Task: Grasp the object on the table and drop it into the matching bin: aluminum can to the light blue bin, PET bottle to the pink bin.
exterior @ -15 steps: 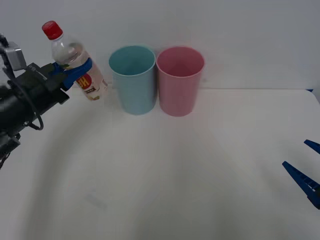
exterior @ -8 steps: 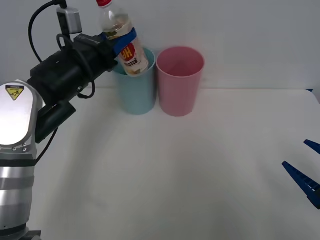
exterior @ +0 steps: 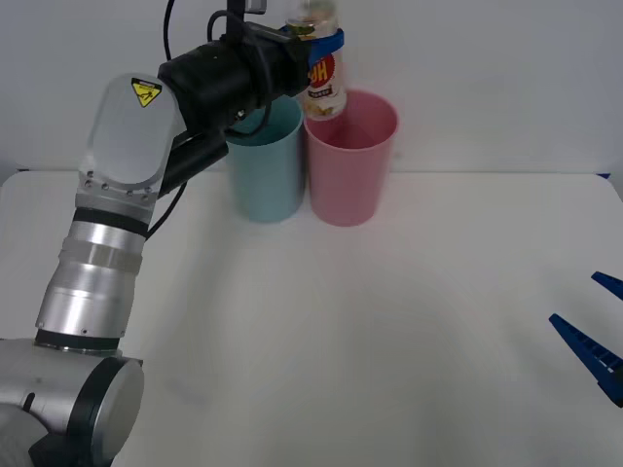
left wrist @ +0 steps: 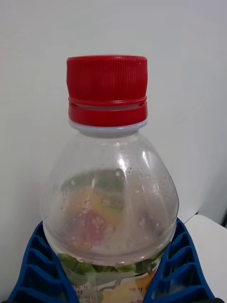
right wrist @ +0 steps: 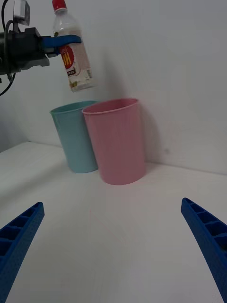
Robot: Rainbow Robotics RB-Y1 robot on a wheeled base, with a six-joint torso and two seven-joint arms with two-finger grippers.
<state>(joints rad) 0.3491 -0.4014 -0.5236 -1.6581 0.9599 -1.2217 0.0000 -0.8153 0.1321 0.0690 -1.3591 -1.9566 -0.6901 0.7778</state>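
Note:
My left gripper [exterior: 313,41] is shut on the PET bottle [exterior: 322,78], a small clear bottle with a red-and-white label. It holds the bottle upright in the air, above the left part of the pink bin's [exterior: 350,156] rim. The light blue bin [exterior: 261,161] stands just left of the pink one, touching it. In the right wrist view the bottle [right wrist: 74,57] hangs above the gap between the light blue bin [right wrist: 75,137] and the pink bin [right wrist: 118,139]. The left wrist view shows the bottle's red cap [left wrist: 107,90] and the blue fingers [left wrist: 35,270] clamped around its body. My right gripper [exterior: 599,336] rests open at the table's right edge.
The white table [exterior: 370,341] spreads wide in front of the two bins, which stand near its far edge against a plain white wall.
My left arm has swung the bottle to the right and upward, from left of the light blue bin, over that bin, to above the pink bin's rim. The right arm stayed still.

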